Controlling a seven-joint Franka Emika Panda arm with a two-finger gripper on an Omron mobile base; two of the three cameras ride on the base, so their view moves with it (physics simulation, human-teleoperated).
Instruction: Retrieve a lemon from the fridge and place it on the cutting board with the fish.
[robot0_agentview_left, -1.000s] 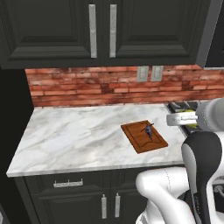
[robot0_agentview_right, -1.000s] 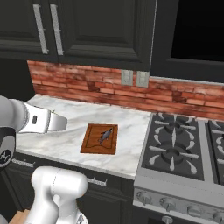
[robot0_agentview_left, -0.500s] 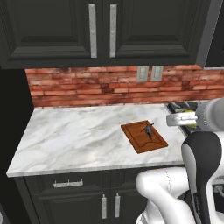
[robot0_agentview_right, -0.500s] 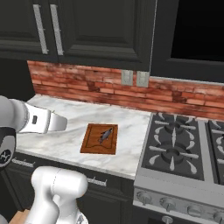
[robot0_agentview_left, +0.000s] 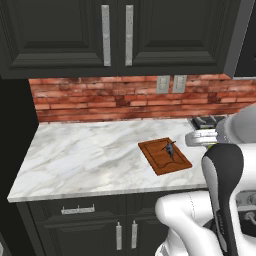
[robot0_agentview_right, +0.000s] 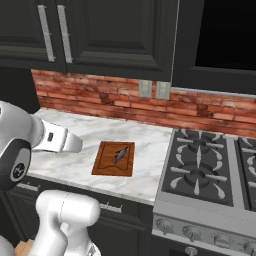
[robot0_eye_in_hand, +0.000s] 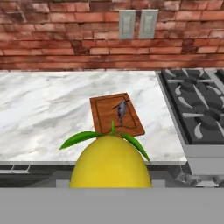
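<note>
Black cabinets (robot0_agentview_left: 115, 35) up top, brick wall (robot0_agentview_right: 125, 97) behind, white marble worktop (robot0_agentview_left: 85, 155) stretching below. Gas stove (robot0_agentview_right: 210, 165) butting against the worktop's right edge. Reddish-brown cutting board (robot0_agentview_left: 164, 155) lying flat near the worktop's front right corner, small grey fish (robot0_agentview_left: 171, 149) resting on the board's far half. In the hand view, lemon (robot0_eye_in_hand: 110, 162) looming large and close, green leaves spread at its top, hanging in front of the worktop's front edge, short of the board. Fruit held between the fingers.
</note>
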